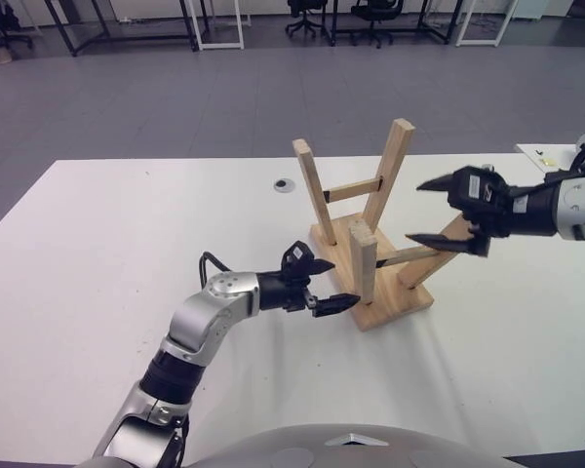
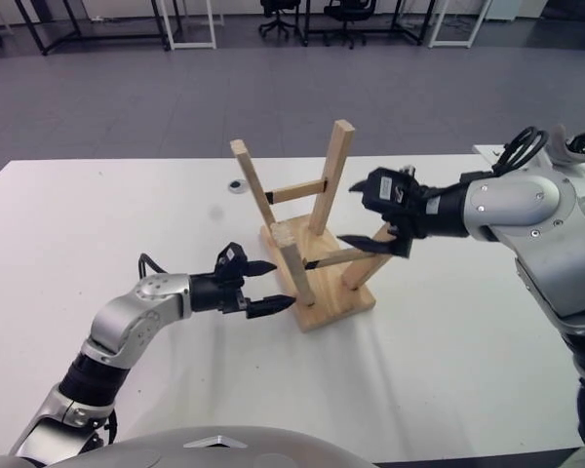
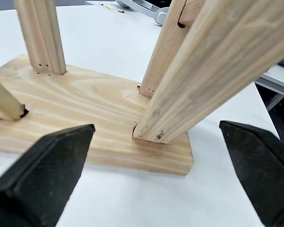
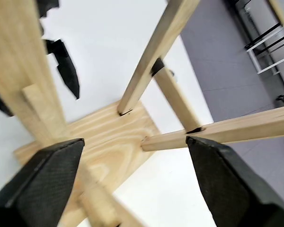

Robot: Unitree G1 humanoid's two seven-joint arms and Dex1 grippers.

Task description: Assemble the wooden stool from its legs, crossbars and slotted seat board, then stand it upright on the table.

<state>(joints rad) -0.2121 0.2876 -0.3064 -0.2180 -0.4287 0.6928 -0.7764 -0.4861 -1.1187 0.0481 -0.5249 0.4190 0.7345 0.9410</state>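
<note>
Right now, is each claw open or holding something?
Left gripper: open, holding nothing.
Right gripper: open, holding nothing.

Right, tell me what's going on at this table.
The wooden stool looks put together but sits upside down on the white table, with the seat board flat, the legs pointing up and the crossbars in place. The left hand is open, low by the board's near corner. The right hand is open beside the right-side leg. Neither grips anything, and the stool is not yet standing upright.
</note>
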